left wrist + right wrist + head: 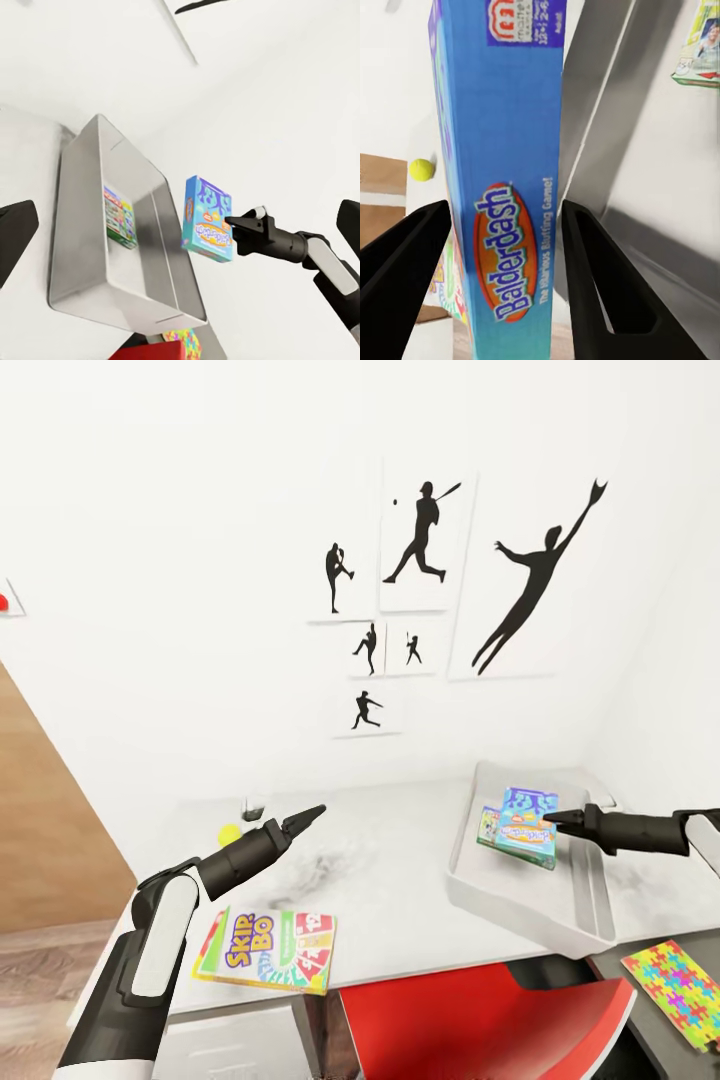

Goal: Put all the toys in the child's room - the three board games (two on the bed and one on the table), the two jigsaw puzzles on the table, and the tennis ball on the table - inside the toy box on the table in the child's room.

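Status: my right hand (548,820) pinches the Balderdash box (528,828) above the toy box (590,905), one game inside. Pending: Skip-Bo box (268,950) at worktop's front edge, tennis ball (230,833), jigsaw puzzle (678,978). Left hand (318,812) wide open.

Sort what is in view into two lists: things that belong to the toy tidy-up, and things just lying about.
Belongs to the job:
- Balderdash box, held in the right hand over the toy box
- green game box already inside it
- Skip-Bo box
- tennis ball
- jigsaw puzzle

Just lying about:
- baseball silhouette pictures on the wall
- red chair
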### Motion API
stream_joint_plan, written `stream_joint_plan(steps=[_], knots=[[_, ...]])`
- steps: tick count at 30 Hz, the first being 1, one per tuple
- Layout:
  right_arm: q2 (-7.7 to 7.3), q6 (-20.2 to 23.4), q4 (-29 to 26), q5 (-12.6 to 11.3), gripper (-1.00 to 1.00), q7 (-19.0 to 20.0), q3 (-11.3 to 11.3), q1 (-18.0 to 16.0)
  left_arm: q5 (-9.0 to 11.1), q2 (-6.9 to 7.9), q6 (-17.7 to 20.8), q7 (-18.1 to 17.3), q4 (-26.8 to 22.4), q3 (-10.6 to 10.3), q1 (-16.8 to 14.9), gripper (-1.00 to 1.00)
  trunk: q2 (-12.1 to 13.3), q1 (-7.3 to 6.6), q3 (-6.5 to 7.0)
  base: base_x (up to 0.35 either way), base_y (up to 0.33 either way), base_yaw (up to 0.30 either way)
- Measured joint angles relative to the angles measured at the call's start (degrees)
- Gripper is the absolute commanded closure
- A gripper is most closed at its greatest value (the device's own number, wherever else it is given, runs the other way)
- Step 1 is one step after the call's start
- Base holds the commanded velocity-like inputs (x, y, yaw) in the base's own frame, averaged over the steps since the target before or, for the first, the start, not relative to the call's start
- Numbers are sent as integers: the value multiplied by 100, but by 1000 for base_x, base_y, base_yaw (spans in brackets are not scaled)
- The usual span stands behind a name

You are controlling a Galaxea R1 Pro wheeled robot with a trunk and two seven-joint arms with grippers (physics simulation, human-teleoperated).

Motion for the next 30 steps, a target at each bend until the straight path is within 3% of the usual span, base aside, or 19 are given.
stream_joint_plan(steps=[4, 9, 19, 30], knots=[[17, 2, 98, 3, 100, -2, 3, -61, 5, 0, 0, -2, -15, -34, 0, -100, 0, 0, -37, 0, 0, 0], [32, 3, 180, 2, 100, -3, 3, -150, 22, -34, 11, -12, -104, -257, -19, -100, 0, 0, -84, 0, 0, 0], [111, 3, 219, 16, 100, -25, 5, -256, 52, -131, 93, -16, -226, -366, -54, -100, 0, 0, -178, 0, 0, 0], [210, 4, 219, 23, 100, -33, 5, -271, 345, -119, 112, 79, -238, -378, -61, -100, -1, 0, -280, 0, 0, 0]])
